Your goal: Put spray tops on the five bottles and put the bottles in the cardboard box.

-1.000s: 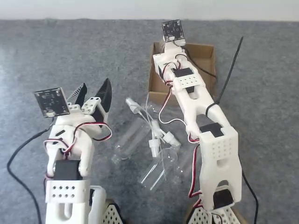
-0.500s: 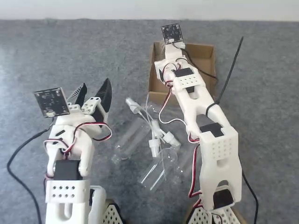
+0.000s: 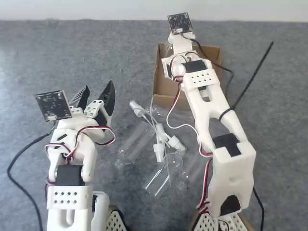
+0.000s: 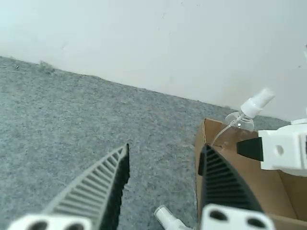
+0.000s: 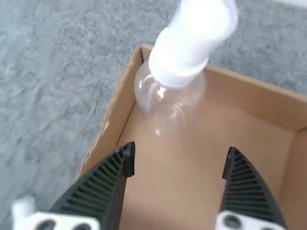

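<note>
My right gripper (image 5: 181, 149) hangs open over the cardboard box (image 5: 113, 112). A capped bottle (image 5: 168, 93) sits in its far left corner. My left gripper (image 4: 165, 149) is spread open too, near the loose bottles (image 3: 132, 147).

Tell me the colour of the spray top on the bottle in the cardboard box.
The spray top is white, on a clear bottle; the right wrist view shows it best.

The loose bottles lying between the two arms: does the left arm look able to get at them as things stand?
Probably yes. The left gripper is open and holds nothing, the loose bottles lie on the carpet right beside it, and nothing stands between them.
</note>
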